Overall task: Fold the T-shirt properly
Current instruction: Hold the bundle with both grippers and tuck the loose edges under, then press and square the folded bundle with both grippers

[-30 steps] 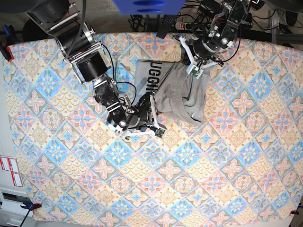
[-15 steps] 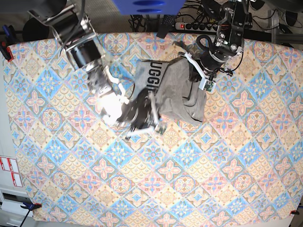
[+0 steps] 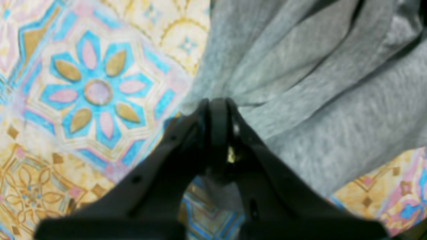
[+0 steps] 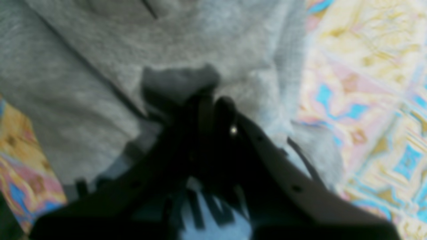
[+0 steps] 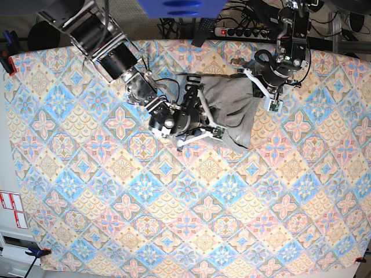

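Note:
The heather-grey T-shirt [image 5: 232,110] lies bunched on the tablecloth at the back, right of centre. My left gripper [image 5: 262,82] is shut on a gathered edge of the shirt at its upper right; the left wrist view shows the gripper [image 3: 217,104] pinching grey folds [image 3: 300,83]. My right gripper [image 5: 200,114] is shut on the shirt's left edge, held over the shirt's left half. In the right wrist view the gripper [image 4: 213,100] clamps a fold of cloth [image 4: 100,66], with dark lettering [image 4: 206,213] showing below it. Some lettering shows in the base view.
The diamond-patterned tablecloth [image 5: 174,220] covers the whole table. A power strip [image 5: 237,32] and cables lie behind the back edge. A blue object [image 5: 179,7] hangs at the top centre. Red clamps hold the cloth at the left edge [image 5: 7,61].
Both grippers moved right with the cloth in them. The right gripper carried the shirt's left edge up and over the shirt, with the lettering still partly in view. The shirt now looks narrower.

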Action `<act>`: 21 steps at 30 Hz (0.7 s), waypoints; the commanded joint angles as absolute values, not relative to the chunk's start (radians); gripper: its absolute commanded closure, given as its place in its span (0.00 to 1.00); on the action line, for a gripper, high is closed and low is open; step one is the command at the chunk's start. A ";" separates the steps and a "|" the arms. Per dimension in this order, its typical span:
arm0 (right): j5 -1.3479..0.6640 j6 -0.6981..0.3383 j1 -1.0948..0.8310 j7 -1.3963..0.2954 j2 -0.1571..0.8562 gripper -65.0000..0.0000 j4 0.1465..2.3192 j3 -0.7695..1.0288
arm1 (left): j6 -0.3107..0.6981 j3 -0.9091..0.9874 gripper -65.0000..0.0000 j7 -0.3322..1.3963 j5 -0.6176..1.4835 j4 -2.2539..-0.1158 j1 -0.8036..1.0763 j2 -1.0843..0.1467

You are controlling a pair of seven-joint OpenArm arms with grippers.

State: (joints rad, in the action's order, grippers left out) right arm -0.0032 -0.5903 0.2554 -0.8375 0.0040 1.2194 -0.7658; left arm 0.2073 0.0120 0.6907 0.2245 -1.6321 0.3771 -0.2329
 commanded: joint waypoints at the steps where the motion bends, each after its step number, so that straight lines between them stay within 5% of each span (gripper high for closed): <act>1: -0.012 -0.593 0.282 -0.822 -0.018 0.94 1.211 -0.762 | 0.209 0.016 1.00 0.679 0.226 -1.646 0.387 -0.239; 14: -0.012 -0.588 0.395 -0.728 -0.048 0.94 1.021 -0.750 | 0.209 0.016 1.00 0.679 0.234 -1.784 0.452 -0.239; 21: -0.010 -0.588 0.407 -0.694 -0.050 0.94 1.012 -0.581 | 0.214 0.007 1.00 0.680 0.234 -1.960 0.506 -0.205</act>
State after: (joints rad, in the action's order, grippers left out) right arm -0.0025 -0.5896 0.3805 -0.7105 -0.0448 0.9913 -0.5850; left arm 0.2077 0.0078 0.6926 0.2287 -1.9415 0.4995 -0.2031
